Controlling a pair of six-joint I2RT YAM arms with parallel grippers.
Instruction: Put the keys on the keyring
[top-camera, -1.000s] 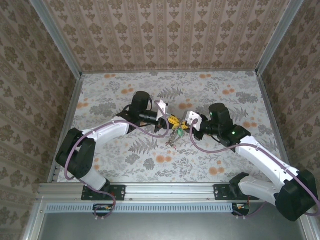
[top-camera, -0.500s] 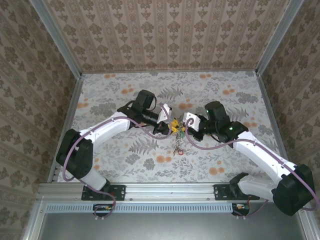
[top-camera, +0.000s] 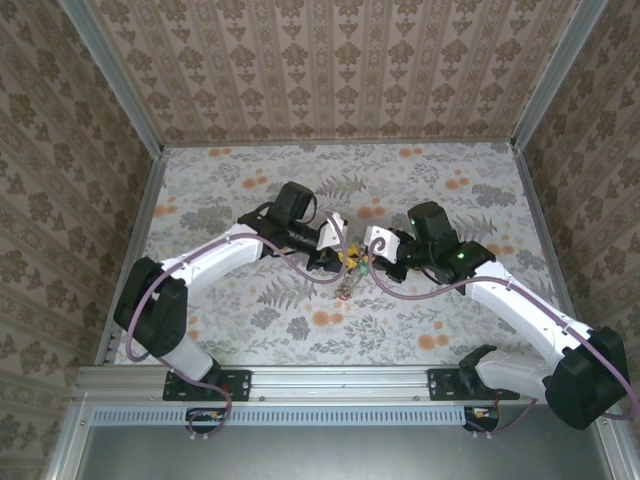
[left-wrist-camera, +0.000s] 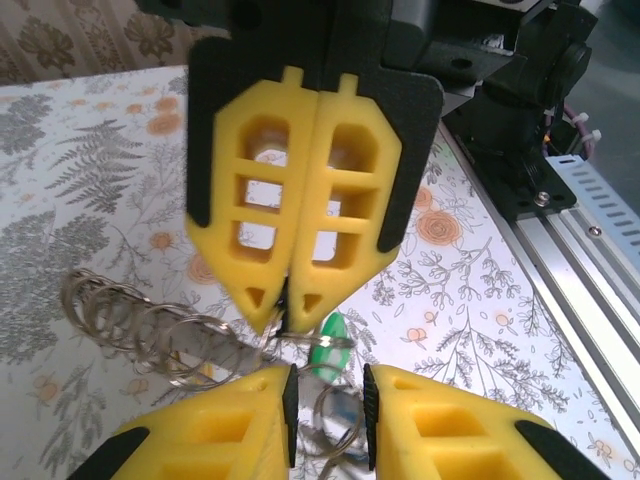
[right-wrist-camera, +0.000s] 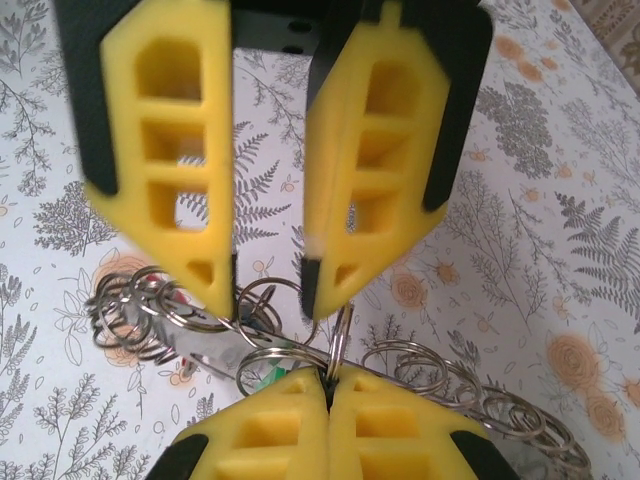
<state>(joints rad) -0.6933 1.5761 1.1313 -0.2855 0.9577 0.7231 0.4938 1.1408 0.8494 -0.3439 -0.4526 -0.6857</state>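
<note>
Patterned wallpaper (top-camera: 330, 60) closes in three sides, and a fern-and-flower cloth covers the bench (top-camera: 250, 320) where both arms meet near the middle. The right claw (left-wrist-camera: 285, 303) is pressed tight together, its yellow tips pinching one thin wire loop of the keyring (left-wrist-camera: 150, 325). Facing it tip to tip, the left claw (right-wrist-camera: 263, 300) stands spread, with a clear gap between its fingers (right-wrist-camera: 160, 170). A couple of loops sit in that gap, but neither finger looks to be bearing on them. Just beneath the pinch hangs a green key (left-wrist-camera: 328, 338), seemingly caught among the wire already. Outward from there, the keyring reads as a string of grey loops drooping away to either side of the claws and down toward the cloth. Whether its ends rest on the bench I cannot tell. The other keys I cannot pick out for certain among the wire.

My reading is that the threading step is in hand: the right arm serves as the steady vice, and the left has no grip. Next, the left claw would need to close on a key's head, or on the loop's free end, and line the tiny hole up with the wire. That asks for very fine aim, since the wire is thin and the loose loops could snag a fingertip.
</note>
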